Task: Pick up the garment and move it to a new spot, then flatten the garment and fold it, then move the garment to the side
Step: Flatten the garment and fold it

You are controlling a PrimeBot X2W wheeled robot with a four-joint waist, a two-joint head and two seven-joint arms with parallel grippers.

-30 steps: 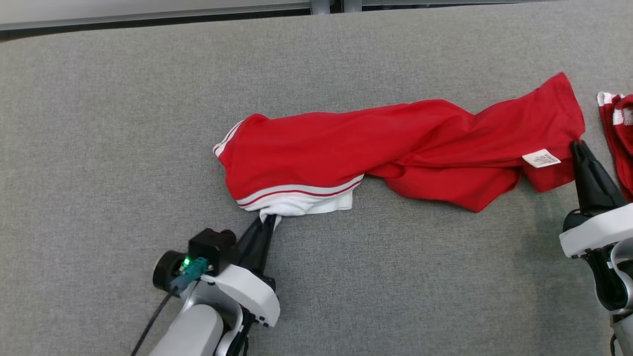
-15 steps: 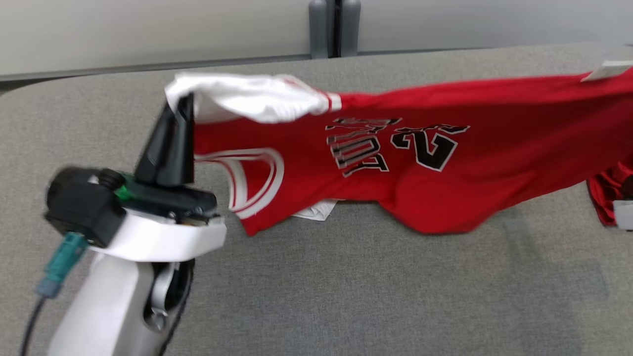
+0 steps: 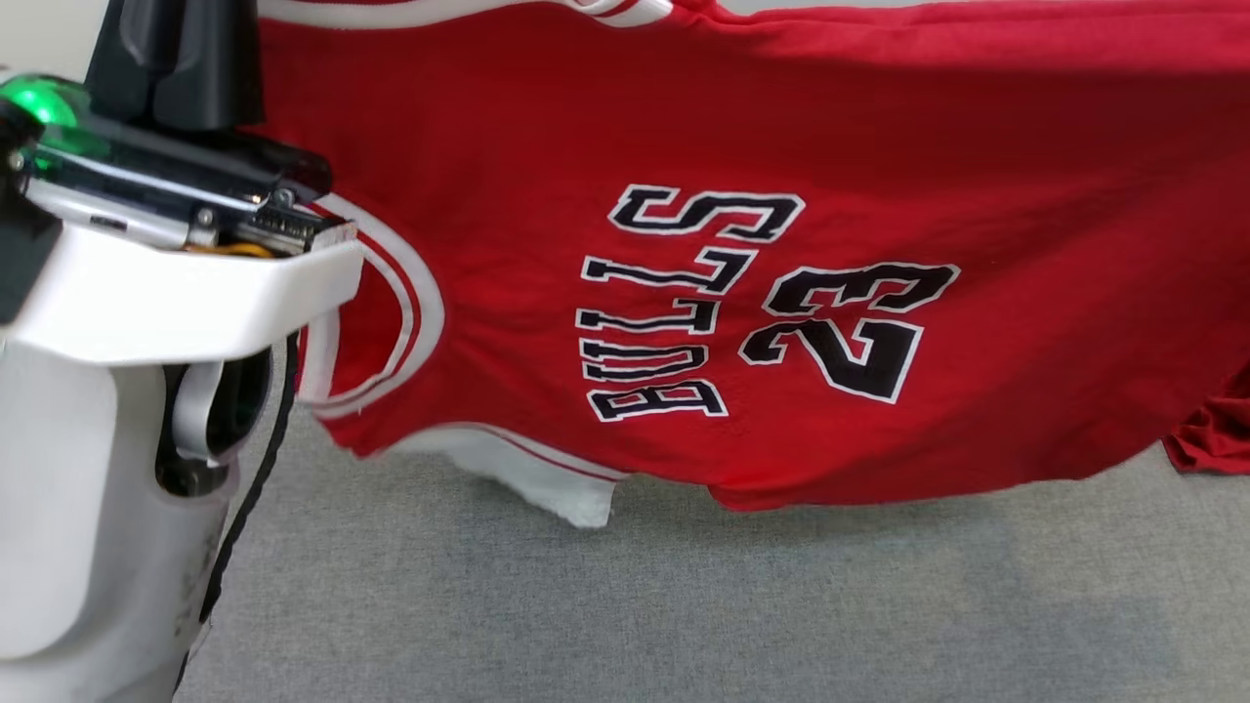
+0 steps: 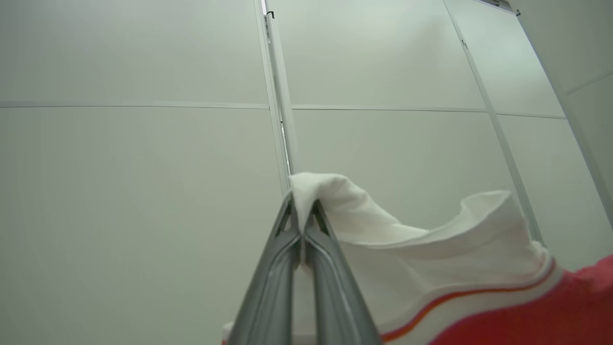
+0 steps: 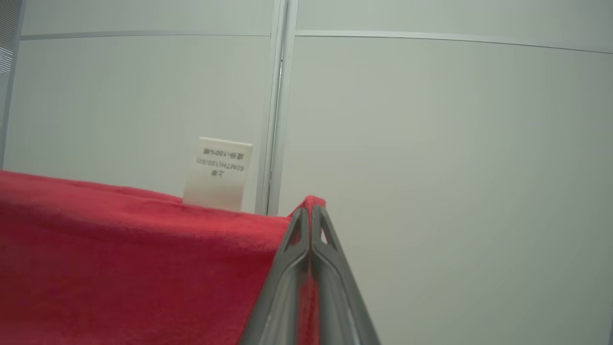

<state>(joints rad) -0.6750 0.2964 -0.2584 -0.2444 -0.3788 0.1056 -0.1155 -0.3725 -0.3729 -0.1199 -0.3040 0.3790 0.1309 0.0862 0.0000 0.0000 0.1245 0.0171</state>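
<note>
The left gripper (image 4: pixel 301 211) is closed on a white edge (image 4: pixel 431 249) of the jersey (image 3: pixel 781 127); the cloth is pinched between the two tips and folds over them. The right gripper (image 5: pixel 311 213) is closed too, with a red corner of the jersey caught between its tips, and a little red shows above them. A white label (image 5: pixel 218 175) stands up from the top edge, just beside this gripper. Between the two grippers the jersey hangs spread in the air, its top edge pulled nearly straight. The printed side faces the head camera, turned sideways: black "BULLS" and "23" with white outlines. The lower edge hangs close over the grey table (image 3: pixel 684 615) – the lowest part is a white piece at the lower left, and I cannot tell if it touches. At the right edge of the head view, another red cloth (image 3: pixel 1211 439) sits low by the table. Behind both grippers there are pale wall panels (image 4: pixel 143 191).
</note>
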